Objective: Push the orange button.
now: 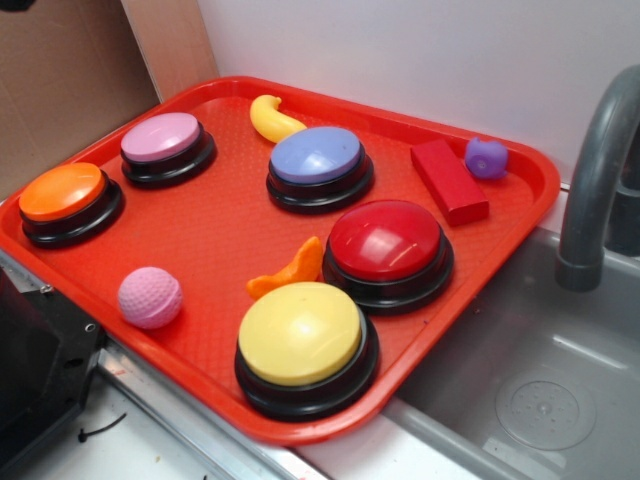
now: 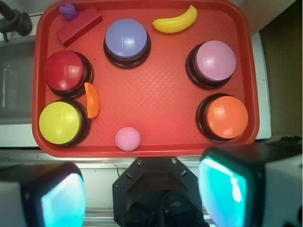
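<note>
**Claw high above tray, orange button untouched**

The claw hangs well above the tray's near edge, jaws spread wide, holding nothing. Its fingertips are blurred, teal-padded blocks.

The orange button lies ahead and to the right of the claw, by the tray's near right corner: a smooth orange dome on a black round base.

Risks, as judged: the pink button sits just beyond the target, so an overshoot would press the wrong dome. A descent off the dome's centre could let a finger slide down the glossy curve onto the textured tray. The small flat orange piece, far left, shares the colour and could mislead.
</note>
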Tool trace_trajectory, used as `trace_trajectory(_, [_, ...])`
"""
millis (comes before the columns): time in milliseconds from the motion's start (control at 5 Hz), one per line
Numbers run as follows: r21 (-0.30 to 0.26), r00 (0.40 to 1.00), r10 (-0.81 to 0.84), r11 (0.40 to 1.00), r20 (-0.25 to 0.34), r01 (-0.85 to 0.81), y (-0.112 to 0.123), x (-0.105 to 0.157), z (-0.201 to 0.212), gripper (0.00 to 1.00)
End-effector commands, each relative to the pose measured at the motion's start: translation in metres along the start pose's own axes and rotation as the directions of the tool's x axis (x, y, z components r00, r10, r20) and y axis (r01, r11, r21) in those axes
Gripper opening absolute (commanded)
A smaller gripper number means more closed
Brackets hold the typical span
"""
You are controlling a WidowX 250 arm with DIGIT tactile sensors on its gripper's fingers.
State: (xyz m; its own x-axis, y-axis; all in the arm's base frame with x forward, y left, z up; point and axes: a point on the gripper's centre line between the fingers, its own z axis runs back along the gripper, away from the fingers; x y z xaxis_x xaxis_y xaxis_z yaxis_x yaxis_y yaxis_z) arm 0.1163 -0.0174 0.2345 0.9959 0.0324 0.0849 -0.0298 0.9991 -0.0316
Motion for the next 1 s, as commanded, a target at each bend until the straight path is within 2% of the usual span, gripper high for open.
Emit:
trace_trajectory(0, [0.000,1.000,0.000,1.000,0.000,0.000,0.000,0.000,0.000,1.00])
trace_trajectory(200, [0.083,0.969,0.243,0.967,-0.036,-0.240,0.051,0.019,-0.044,1.00])
trace_trajectory(400, [0.139,0.902,0.432,0.894,-0.011,-0.427,0.107,0.032,-0.082,1.00])
trace_trajectory(600, [0.158,0.866,0.500,0.855,0.003,-0.494,0.130,0.038,-0.123,1.00])
trace_trajectory(800, [0.168,0.850,0.527,0.836,0.026,-0.523,0.143,0.034,-0.153,1.00])
